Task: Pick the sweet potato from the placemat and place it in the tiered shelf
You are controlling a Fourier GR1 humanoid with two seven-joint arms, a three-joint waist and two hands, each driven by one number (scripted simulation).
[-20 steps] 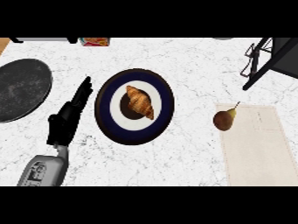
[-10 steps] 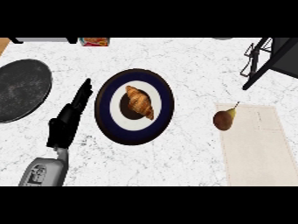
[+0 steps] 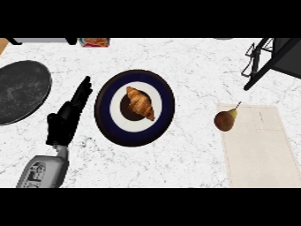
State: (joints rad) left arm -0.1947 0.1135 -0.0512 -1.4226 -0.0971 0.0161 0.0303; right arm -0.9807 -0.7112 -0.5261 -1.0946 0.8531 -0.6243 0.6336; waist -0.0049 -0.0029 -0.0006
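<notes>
Head view shows one hand, the left hand, lying over the counter with its fingers stretched out and relaxed, holding nothing; the right hand is out of sight. Just to its right is a dark-rimmed plate with a croissant on it, and to its left a round dark pan. Further right, well apart from the hand, a brown, pear-like item with a stem, which I take to be the sweet potato, rests at the top left corner of the beige placemat, half over its edge. The black frame of the shelf stands at the upper right, beyond the mat, and nothing can be seen on the part that shows. So the potato is not in the shelf: judged from this, both the pick and the placing are left to do
</notes>
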